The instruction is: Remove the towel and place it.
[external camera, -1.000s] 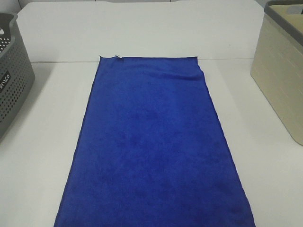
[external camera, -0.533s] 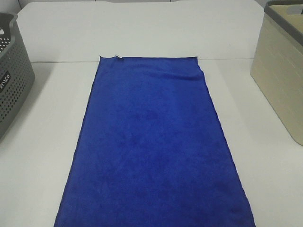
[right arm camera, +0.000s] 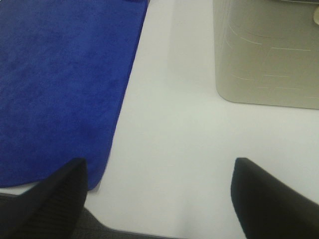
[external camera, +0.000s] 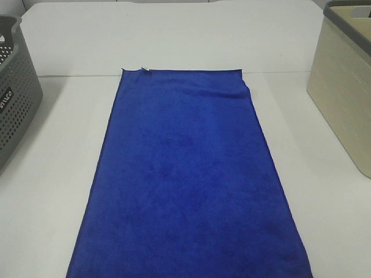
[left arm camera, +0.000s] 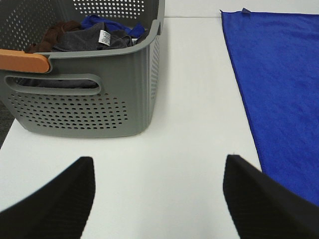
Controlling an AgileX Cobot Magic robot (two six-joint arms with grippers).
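Towel [external camera: 188,179] flat between baskets — bare table [external camera: 52,174] along both edges; both claws apart, empty.

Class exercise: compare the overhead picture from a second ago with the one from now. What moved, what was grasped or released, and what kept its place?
Nothing visibly changed. The towel lies spread flat on the table exactly as before, with the grey basket and the beige bin in the same spots. Neither gripper appears in the overhead view, and nothing has been taken hold of or let go.
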